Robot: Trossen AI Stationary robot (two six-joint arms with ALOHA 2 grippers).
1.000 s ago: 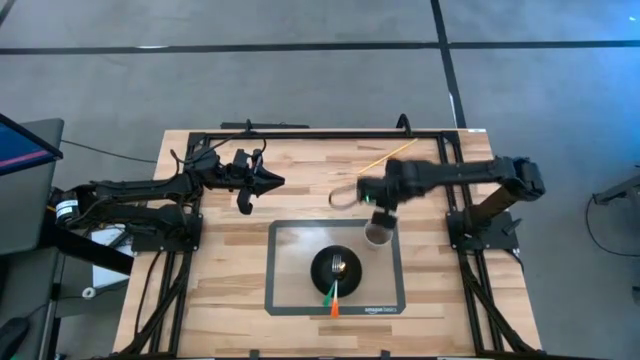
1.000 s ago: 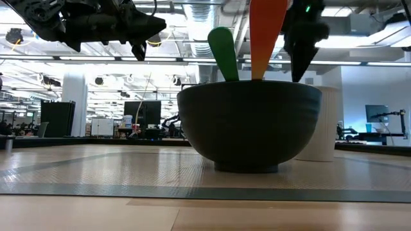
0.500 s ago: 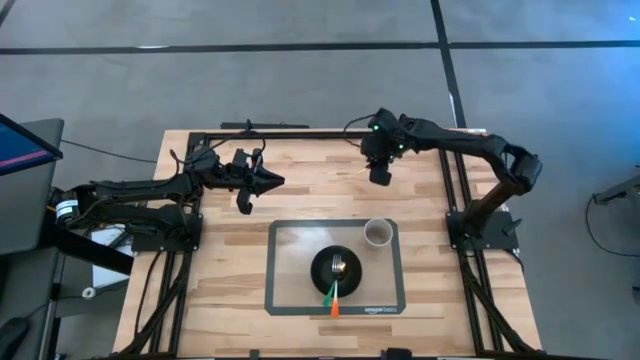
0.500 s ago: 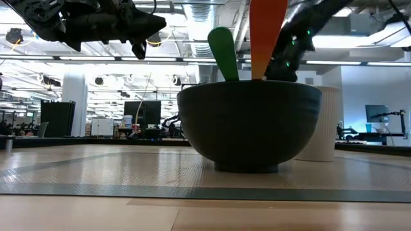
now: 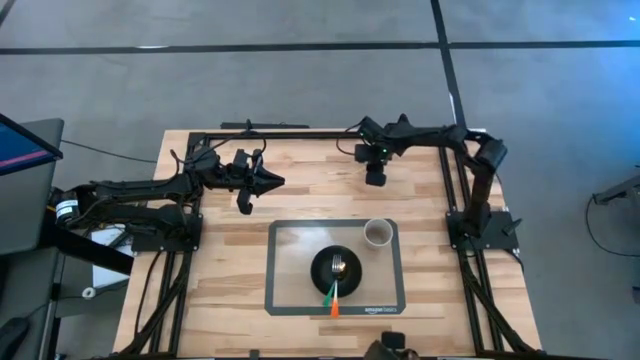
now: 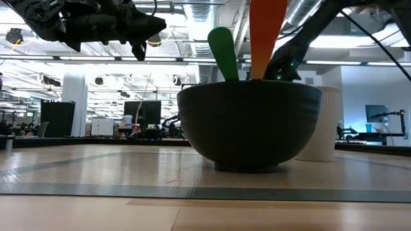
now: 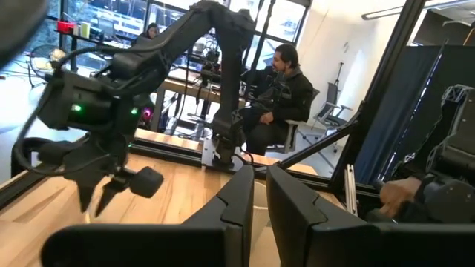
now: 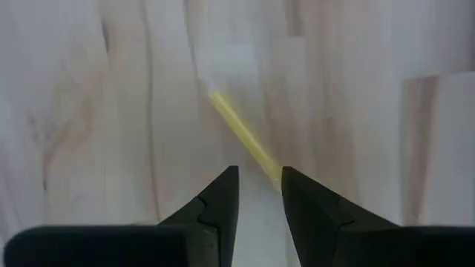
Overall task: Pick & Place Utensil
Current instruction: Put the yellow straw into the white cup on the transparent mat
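Your right end effector (image 5: 375,177), nearly pressed together and empty, has pulled back from the cup (image 5: 377,233) toward the worktop (image 5: 300,170) rear, and is now low over a yellow stick-like utensil, about to pick it up.

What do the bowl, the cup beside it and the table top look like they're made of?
Bowl: dark and matte, perhaps ceramic or plastic; no glare shows. Cup: pale, faintly ribbed wall in the low view, possibly paper or plastic. Table top: light wood, with visible plank strips and grain.
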